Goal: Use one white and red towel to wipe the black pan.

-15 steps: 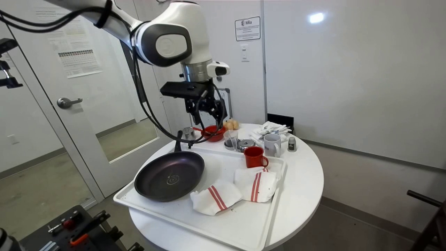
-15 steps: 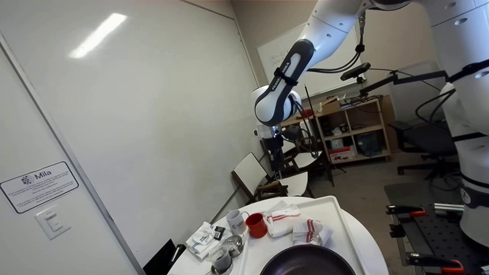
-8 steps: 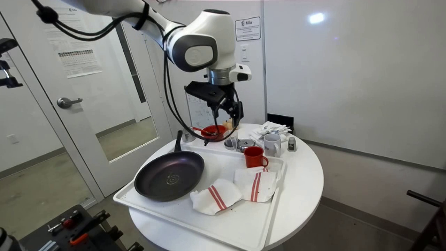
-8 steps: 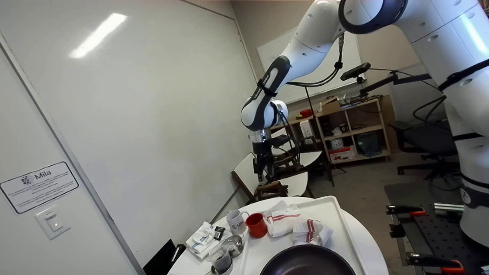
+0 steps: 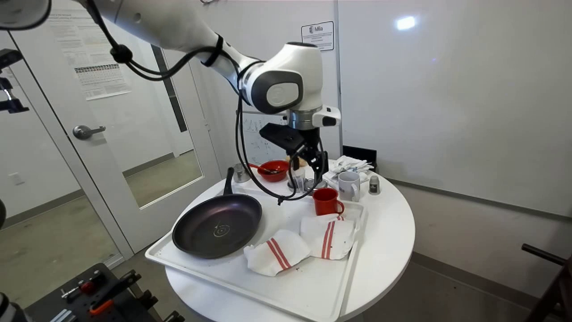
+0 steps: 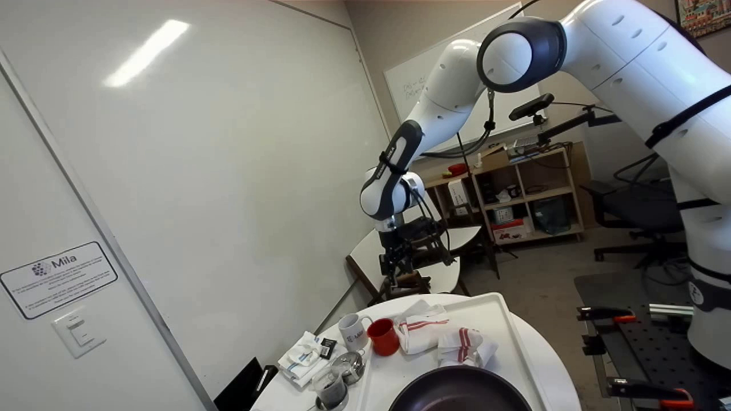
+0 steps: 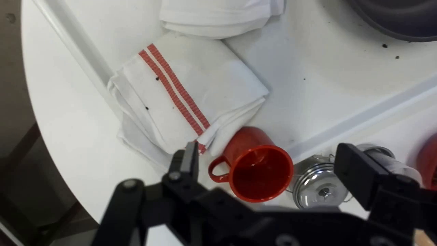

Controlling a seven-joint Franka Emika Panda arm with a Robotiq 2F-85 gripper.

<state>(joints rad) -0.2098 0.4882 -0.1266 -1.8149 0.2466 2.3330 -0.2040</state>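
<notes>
Two folded white towels with red stripes lie side by side on a white tray (image 5: 308,290). The nearer towel (image 5: 277,253) lies beside the black pan (image 5: 217,226). The farther towel (image 5: 328,237) lies by the red mug. Both towels also show in an exterior view (image 6: 422,328), where the pan (image 6: 460,391) is cut off. In the wrist view the farther towel (image 7: 184,92) shows in full; the nearer towel (image 7: 218,15) and the pan (image 7: 403,17) show only in part. My gripper (image 7: 269,160) is open and empty, above the table's far side (image 5: 308,170).
A red mug (image 5: 326,201) stands at the tray's back edge against the farther towel. A grey mug (image 5: 349,185), a red bowl (image 5: 273,171), a lidded metal pot (image 7: 321,191), a shaker (image 5: 374,184) and a white cloth pile (image 5: 351,166) stand behind the tray.
My gripper has moved right and down in an exterior view, from above the red bowl toward the mugs. The towels, pan and mugs have not moved.
</notes>
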